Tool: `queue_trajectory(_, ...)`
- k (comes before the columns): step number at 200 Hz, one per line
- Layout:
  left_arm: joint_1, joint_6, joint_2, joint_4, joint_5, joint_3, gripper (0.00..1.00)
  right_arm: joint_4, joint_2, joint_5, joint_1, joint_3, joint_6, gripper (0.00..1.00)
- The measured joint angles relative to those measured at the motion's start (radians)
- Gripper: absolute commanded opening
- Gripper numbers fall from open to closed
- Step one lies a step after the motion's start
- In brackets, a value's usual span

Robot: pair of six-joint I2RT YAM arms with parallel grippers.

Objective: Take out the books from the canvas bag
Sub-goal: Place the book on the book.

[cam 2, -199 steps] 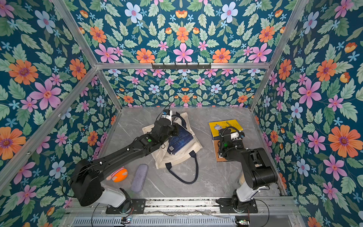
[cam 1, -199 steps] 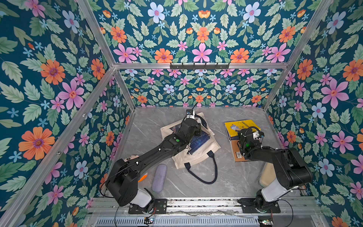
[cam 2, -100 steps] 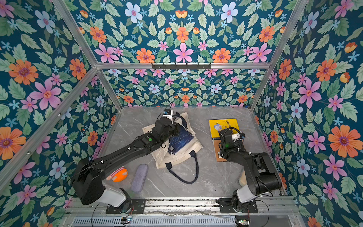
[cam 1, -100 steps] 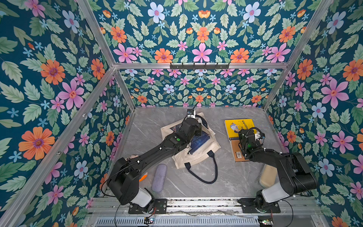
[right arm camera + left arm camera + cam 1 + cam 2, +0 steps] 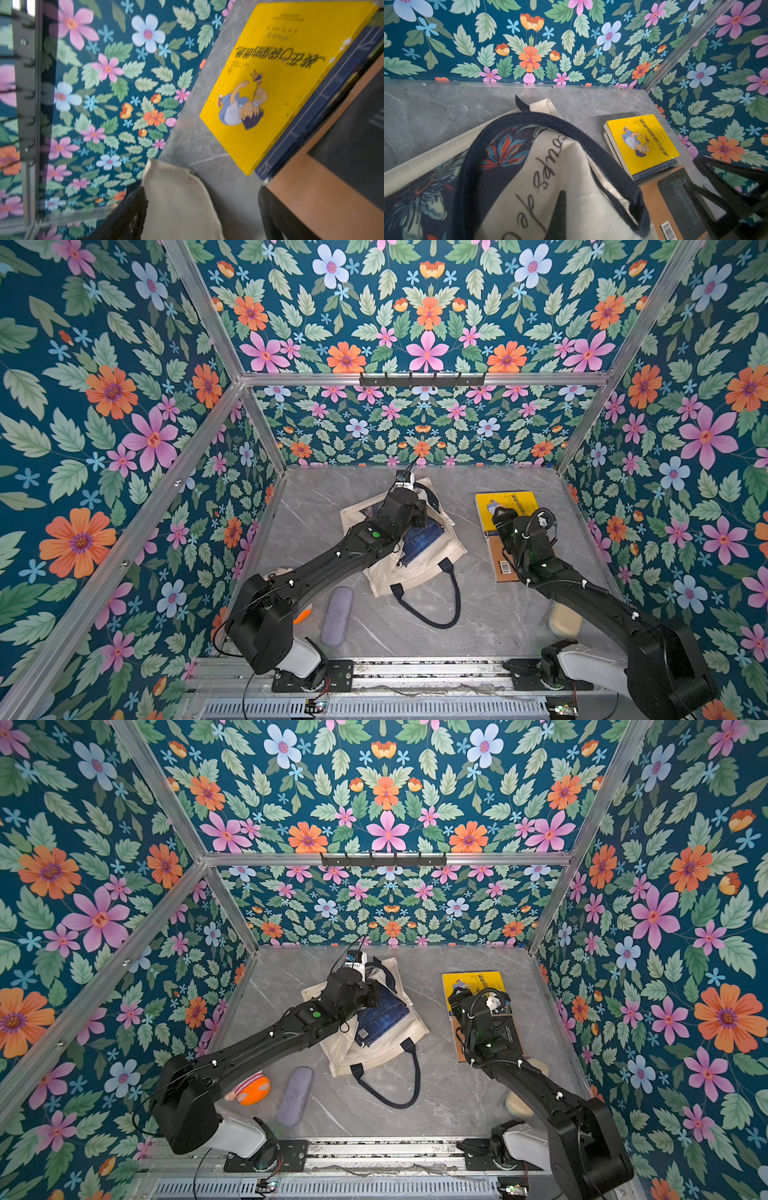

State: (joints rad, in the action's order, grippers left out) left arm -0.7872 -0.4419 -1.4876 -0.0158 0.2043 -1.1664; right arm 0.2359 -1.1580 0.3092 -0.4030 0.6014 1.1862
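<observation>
Obs. from the cell front.

**Bag.** The canvas bag (image 5: 432, 572) lies flat mid-table on the grey marble top (image 5: 328, 506), slewed off square. One navy handle (image 5: 440, 616) loops out toward the robot bases. The mouth therefore faces the near side, a little to the right. The upper layer of the mouth is pulled up at the far end.

**Left gripper (image 5: 561, 205).** Jaws closed, pinching the raised canvas beside the second handle (image 5: 591, 149). The printed script and dark floral panel bunch directly against it in the wrist view.

**In the bag.** A navy book (image 5: 424, 541) lies exposed in the opened mouth. It is flat, with its long axis slanting from near-left to far-right.

**Out of the bag, right side of the table.**
- The yellow book (image 5: 505, 499) sits flat on a second navy book (image 5: 654, 173). The long axis of both runs left-to-right, and the title line follows the right-hand short edge.
- A brown book (image 5: 500, 560) with a black panel lies flat just nearer the bases, on the same left-to-right axis. Its barcode corner is near-left. It meets the yellow stack's near side, but I cannot tell whether they overlap.

**Right gripper (image 5: 202, 207).** Fingers spread wide with nothing between them. It hangs over the join between the yellow stack and the brown book.

**Also on the table.** A lilac pouch (image 5: 337, 616) and an orange toy (image 5: 249, 1088) lie near the left base.
</observation>
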Motion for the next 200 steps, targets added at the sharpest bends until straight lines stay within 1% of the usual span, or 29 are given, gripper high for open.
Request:
queue_trajectory(38, 0.000, 0.025, 0.015, 0.010, -0.031, 0.014, 0.00, -0.038, 0.050, 0.036, -0.219, -0.045, -0.037, 0.89)
queue_trajectory(54, 0.000, 0.026, 0.019, 0.021, -0.047, 0.019, 0.00, -0.035, 0.054, 0.067, -0.333, -0.066, -0.037, 0.89)
queue_trajectory(87, 0.000, 0.033, 0.023, 0.034, -0.091, 0.019, 0.00, -0.005, 0.018, 0.137, -0.539, -0.073, -0.045, 0.88)
queue_trajectory(99, 0.000, 0.033, 0.033, 0.038, -0.103, 0.020, 0.00, 0.019, -0.013, 0.149, -0.597, -0.066, -0.045, 0.87)
queue_trajectory(110, 0.000, 0.033, 0.048, 0.053, -0.109, 0.029, 0.00, 0.054, -0.050, 0.150, -0.621, -0.061, -0.044, 0.86)
queue_trajectory(159, -0.002, 0.015, 0.098, 0.137, -0.139, 0.098, 0.00, 0.171, -0.259, 0.123, -0.665, 0.002, -0.008, 0.83)
queue_trajectory(186, 0.000, -0.002, 0.121, 0.195, -0.137, 0.145, 0.00, 0.227, -0.368, 0.109, -0.689, 0.060, 0.017, 0.83)
queue_trajectory(200, 0.000, -0.006, 0.122, 0.212, -0.127, 0.158, 0.00, 0.240, -0.401, 0.108, -0.702, 0.082, 0.036, 0.83)
